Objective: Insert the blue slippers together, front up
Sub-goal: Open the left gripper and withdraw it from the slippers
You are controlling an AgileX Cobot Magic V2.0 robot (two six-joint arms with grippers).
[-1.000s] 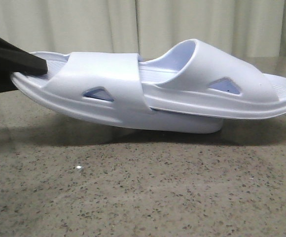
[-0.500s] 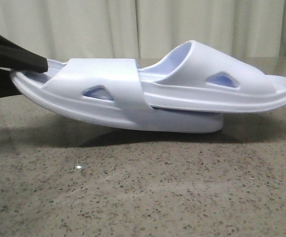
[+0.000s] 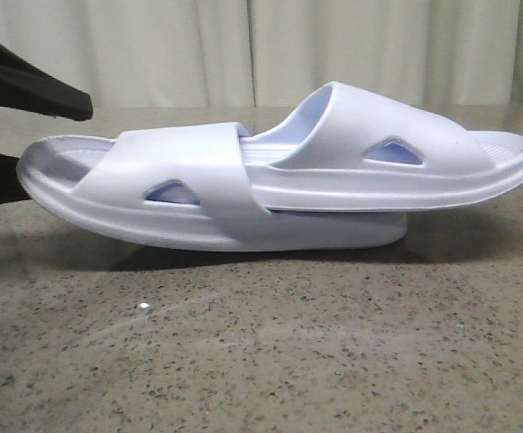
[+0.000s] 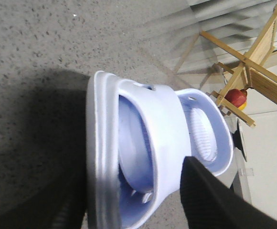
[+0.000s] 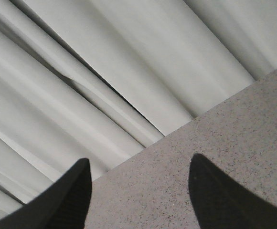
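The two pale blue slippers lie nested on the table in the front view. The right slipper (image 3: 397,149) has its rear end pushed under the strap of the left slipper (image 3: 171,180). Their toes point opposite ways. My left gripper (image 3: 54,140) is open around the left slipper's end. Its upper finger (image 3: 45,95) stands clear above the rim. In the left wrist view the slipper pair (image 4: 162,119) sits between the spread fingers of the left gripper (image 4: 129,191). My right gripper (image 5: 139,164) is open and empty over the table, and is out of the front view.
The speckled stone table (image 3: 261,343) runs back to a pale curtain (image 3: 261,45). A wooden rack (image 4: 253,67) with a red and yellow object (image 4: 236,98) stands beyond the slippers in the left wrist view.
My left gripper has let go of the slipper's end and its upper finger has risen off the rim. The nested pair has sunk and settled flatter on the table.
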